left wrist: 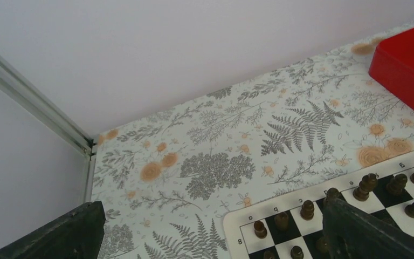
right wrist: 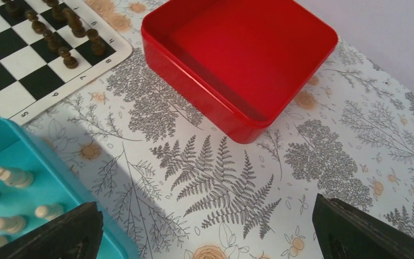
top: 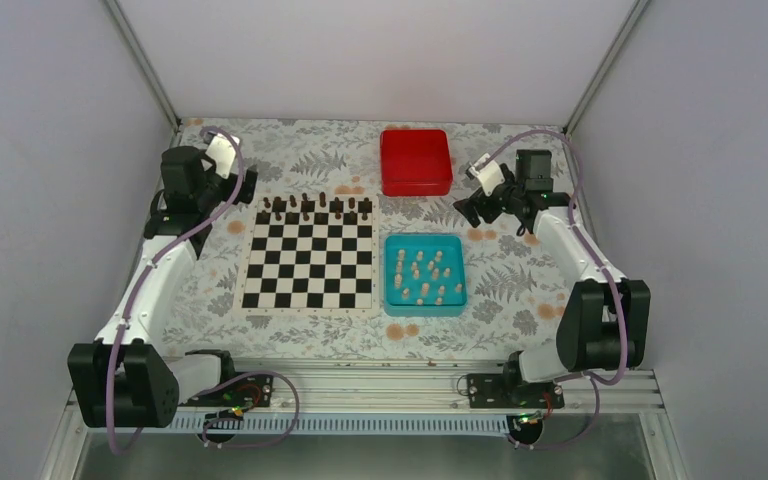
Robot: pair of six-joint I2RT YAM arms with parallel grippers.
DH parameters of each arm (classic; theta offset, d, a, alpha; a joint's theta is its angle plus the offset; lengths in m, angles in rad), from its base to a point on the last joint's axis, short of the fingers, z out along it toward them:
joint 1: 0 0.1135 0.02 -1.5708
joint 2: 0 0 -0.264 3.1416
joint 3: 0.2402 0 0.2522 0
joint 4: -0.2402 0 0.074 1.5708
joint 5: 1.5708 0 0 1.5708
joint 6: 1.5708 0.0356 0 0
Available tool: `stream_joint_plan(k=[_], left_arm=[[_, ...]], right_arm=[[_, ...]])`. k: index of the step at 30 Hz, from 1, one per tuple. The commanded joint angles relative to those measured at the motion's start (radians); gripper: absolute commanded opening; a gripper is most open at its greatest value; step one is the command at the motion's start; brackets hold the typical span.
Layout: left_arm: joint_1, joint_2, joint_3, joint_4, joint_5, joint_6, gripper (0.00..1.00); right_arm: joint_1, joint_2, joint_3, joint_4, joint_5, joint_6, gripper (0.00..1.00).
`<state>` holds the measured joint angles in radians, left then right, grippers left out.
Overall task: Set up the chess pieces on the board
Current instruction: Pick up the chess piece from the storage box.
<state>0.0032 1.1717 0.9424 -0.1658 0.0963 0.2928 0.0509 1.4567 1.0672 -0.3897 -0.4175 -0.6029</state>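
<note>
The black-and-white board [top: 309,272] lies left of the table's middle. Dark brown chessmen [top: 315,208] fill its two far rows, while the near rows are bare. The pale cream chess pieces [top: 422,272] lie scattered in a teal tray [top: 425,238] right of the board. My left gripper [top: 245,186] hovers open off the board's far left corner [left wrist: 248,218], nothing between its fingers [left wrist: 70,237]. My right gripper [top: 466,208] hangs open above bare cloth between the tray [right wrist: 70,186] and the red box [right wrist: 237,116]. Some cream pieces [right wrist: 12,176] show in the right wrist view.
An empty red box [top: 416,161] stands behind the tray; its corner [left wrist: 409,65] shows in the left wrist view. A fern-patterned cloth [top: 290,160] covers the table. White walls and metal corner posts [left wrist: 27,97] close in the back and sides.
</note>
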Motion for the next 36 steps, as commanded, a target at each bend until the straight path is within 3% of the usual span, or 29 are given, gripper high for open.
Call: stream_joint_plan(k=[1, 8, 12, 20, 31, 36], left_arm=[[-0.005, -0.003, 0.045, -0.051, -0.027, 0.037, 1.00], [-0.005, 0.007, 0.065, -0.059, -0.035, 0.064, 1.00], [-0.006, 0.004, 0.067, -0.040, -0.020, 0.084, 1.00], [-0.003, 0.030, 0.072, -0.017, -0.034, 0.136, 1.00], [0.009, 0.044, 0.051, 0.021, -0.024, 0.142, 1.00], [0.009, 0.041, 0.025, 0.058, -0.028, 0.141, 1.00]], right_arm=[[0.001, 0.006, 0.041, -0.065, -0.058, -0.082, 1.00], [0.036, 0.028, 0.088, -0.212, -0.098, -0.218, 1.00], [0.141, 0.039, 0.120, -0.346, -0.091, -0.324, 0.88], [0.271, 0.134, 0.181, -0.441, -0.088, -0.421, 0.72], [0.384, 0.296, 0.196, -0.412, -0.012, -0.409, 0.55], [0.415, 0.322, 0.205, -0.382, 0.016, -0.396, 0.53]])
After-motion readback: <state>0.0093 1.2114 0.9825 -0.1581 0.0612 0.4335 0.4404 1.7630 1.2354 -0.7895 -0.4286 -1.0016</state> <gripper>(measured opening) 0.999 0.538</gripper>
